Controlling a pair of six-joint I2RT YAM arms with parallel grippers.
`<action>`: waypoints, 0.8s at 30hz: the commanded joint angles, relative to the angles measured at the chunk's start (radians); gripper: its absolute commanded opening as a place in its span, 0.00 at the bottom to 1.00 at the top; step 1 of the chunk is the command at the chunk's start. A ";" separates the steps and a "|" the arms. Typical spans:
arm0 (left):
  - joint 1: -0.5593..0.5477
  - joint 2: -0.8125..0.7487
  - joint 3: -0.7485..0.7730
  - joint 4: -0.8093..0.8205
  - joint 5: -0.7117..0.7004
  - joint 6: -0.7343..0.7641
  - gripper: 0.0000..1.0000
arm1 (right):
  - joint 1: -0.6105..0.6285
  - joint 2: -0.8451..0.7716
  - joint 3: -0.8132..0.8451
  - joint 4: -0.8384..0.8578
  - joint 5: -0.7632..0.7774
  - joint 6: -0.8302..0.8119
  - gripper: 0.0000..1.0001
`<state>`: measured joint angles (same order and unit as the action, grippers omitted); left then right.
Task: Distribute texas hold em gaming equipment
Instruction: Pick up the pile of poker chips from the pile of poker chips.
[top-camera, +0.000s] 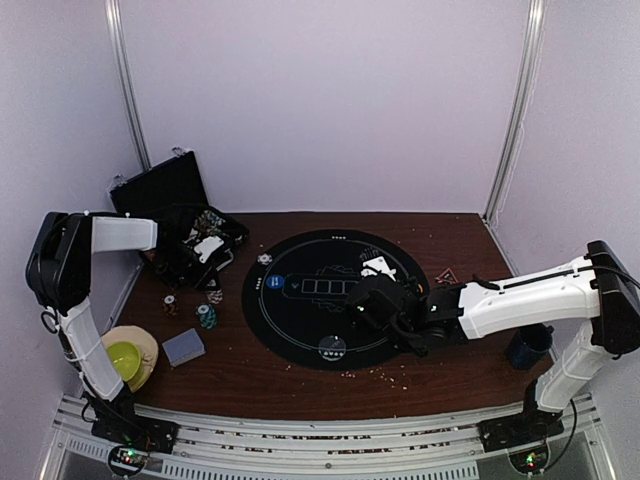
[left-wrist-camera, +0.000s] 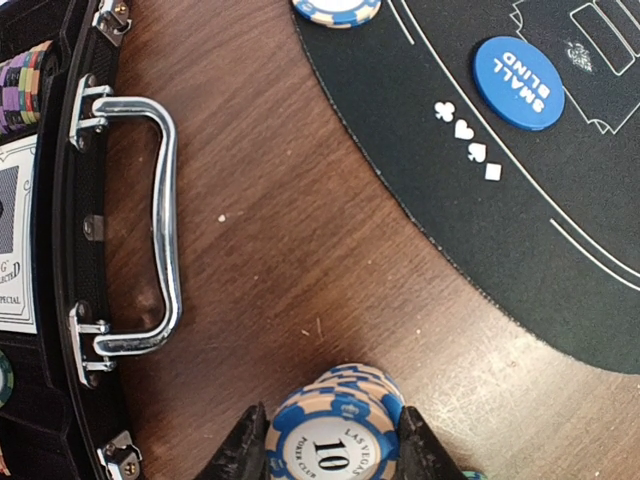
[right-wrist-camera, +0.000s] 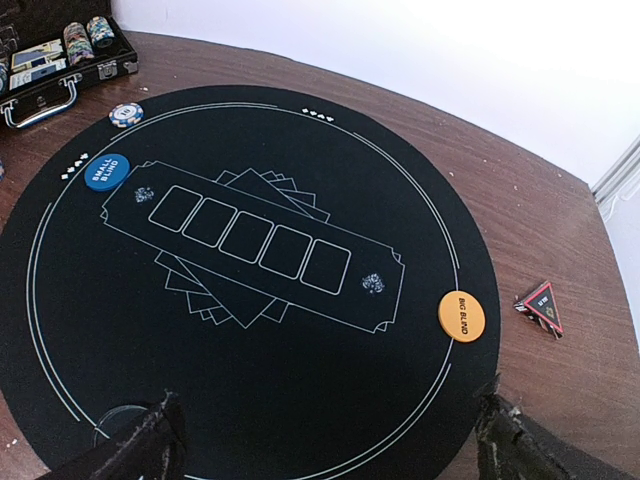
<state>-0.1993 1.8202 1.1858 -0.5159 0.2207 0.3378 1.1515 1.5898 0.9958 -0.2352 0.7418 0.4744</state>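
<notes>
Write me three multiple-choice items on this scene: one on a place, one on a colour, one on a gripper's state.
1. Where does the big blind disc lie?
A. on the mat, near its rim
B. across the mat's card outlines
C. off the mat

2. What colour is the small blind disc?
A. orange
B. white
C. blue

3. How is the left gripper?
A. wide open
B. shut on blue chips
C. shut on nothing

Answers:
1 A: the right wrist view shows it just inside the mat's edge.
2 C: it is blue in both wrist views.
3 B: the left wrist view shows the fingers pressed against both sides of the chips.
</notes>
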 joint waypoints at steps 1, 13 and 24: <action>0.007 -0.004 0.000 0.004 0.033 0.013 0.28 | 0.006 -0.011 0.009 -0.005 0.037 -0.003 1.00; 0.008 -0.036 -0.004 -0.012 0.047 0.024 0.28 | 0.006 -0.015 0.009 -0.008 0.041 -0.002 1.00; 0.004 -0.116 0.018 -0.029 0.042 0.035 0.28 | 0.007 -0.034 -0.002 -0.005 0.053 0.004 1.00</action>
<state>-0.1970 1.7699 1.1854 -0.5396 0.2470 0.3504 1.1545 1.5894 0.9958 -0.2356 0.7578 0.4747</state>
